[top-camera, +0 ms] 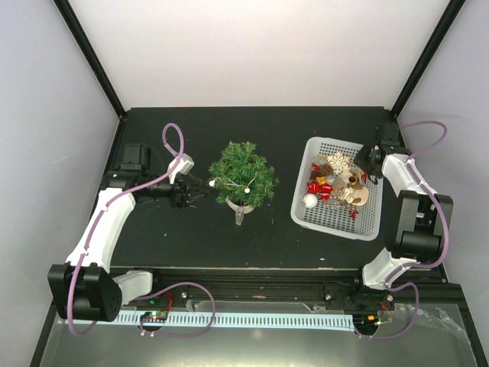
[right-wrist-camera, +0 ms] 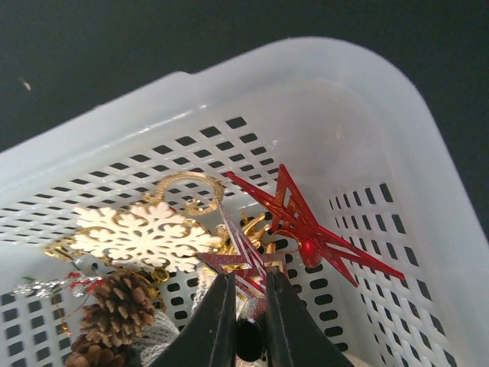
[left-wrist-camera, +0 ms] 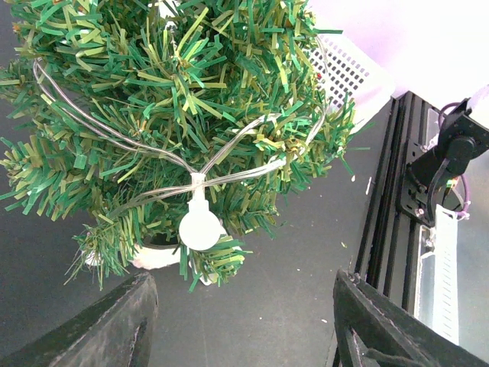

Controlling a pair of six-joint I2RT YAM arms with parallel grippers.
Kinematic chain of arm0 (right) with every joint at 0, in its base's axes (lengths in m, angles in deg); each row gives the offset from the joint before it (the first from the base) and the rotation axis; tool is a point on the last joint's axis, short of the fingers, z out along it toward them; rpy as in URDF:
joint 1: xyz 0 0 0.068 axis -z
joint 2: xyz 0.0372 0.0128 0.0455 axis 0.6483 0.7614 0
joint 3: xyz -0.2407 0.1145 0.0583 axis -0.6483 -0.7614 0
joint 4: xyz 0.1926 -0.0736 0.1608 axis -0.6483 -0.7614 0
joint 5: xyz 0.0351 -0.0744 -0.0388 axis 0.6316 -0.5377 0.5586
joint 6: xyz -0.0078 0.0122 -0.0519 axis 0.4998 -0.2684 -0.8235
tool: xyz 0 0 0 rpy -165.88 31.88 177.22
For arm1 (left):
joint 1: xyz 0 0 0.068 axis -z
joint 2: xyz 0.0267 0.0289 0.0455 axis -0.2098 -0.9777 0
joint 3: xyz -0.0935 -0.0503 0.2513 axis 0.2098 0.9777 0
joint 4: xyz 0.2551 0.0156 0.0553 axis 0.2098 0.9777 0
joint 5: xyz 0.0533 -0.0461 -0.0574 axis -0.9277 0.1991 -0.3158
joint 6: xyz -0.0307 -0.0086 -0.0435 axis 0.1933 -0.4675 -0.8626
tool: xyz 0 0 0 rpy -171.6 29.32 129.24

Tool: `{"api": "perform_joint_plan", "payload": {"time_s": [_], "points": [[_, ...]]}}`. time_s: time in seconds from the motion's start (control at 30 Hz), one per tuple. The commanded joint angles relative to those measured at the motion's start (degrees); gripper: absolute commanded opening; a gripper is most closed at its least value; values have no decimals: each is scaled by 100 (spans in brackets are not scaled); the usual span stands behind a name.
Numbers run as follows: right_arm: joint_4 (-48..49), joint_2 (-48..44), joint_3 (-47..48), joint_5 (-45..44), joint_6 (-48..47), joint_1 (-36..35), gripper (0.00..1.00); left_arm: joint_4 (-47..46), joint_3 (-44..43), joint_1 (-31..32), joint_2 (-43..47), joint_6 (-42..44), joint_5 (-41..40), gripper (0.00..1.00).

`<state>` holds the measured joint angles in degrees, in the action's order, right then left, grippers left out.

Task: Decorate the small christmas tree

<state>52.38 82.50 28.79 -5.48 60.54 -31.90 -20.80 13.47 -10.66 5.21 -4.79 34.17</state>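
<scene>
Desk [top-camera: 168,237] stock: two arms, two claws, one small christmas tree [top-camera: 244,174], one white basket [top-camera: 336,225].

Left claw [left-wrist-camera: 244,306]: jaws spread wide, holding nothing, just short of the tree. The tree stands upright at mid-desk in its white pot [top-camera: 239,206]. The overhead view shows two white bulbs on it; the left wrist view shows one bulb [left-wrist-camera: 200,225] and its clear wire. Right claw [right-wrist-camera: 250,287]: jaws narrowed to a slit, pinching a red glitter star [right-wrist-camera: 237,264] inside the basket. Only the right wrist view separates the items beyond it: one red wire star [right-wrist-camera: 306,222], one snowflake [right-wrist-camera: 145,237], two pine cones [right-wrist-camera: 114,310].
</scene>
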Motion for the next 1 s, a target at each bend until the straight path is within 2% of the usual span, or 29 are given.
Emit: {"api": "perform_joint_plan", "payload": {"time_s": [0.0,0.2,0.4,0.6,0.8,0.87,0.97], "points": [[-295,-444,297,-99,108,22,2,66,-236,-40,136,72,36,64],[-611,-1149,501,28,143,-96,2,358,-642,-39,195,272,-331,65],[-802,-1984,558,531,119,-209,2,606,-1111,-31,348,847,-690,68],[-1188,-2631,806,918,127,-826,2,623,-1911,63,291,1198,-1021,70],[-1502,-3200,1139,853,238,-1862,2,408,-2462,907,282,1295,-1989,70],[-1550,-3314,1218,920,345,-2206,2,435,-2558,1096,238,1129,-1758,74],[-1515,-3514,1304,980,521,-2724,2,693,-2889,1142,-100,596,-737,75]]}}
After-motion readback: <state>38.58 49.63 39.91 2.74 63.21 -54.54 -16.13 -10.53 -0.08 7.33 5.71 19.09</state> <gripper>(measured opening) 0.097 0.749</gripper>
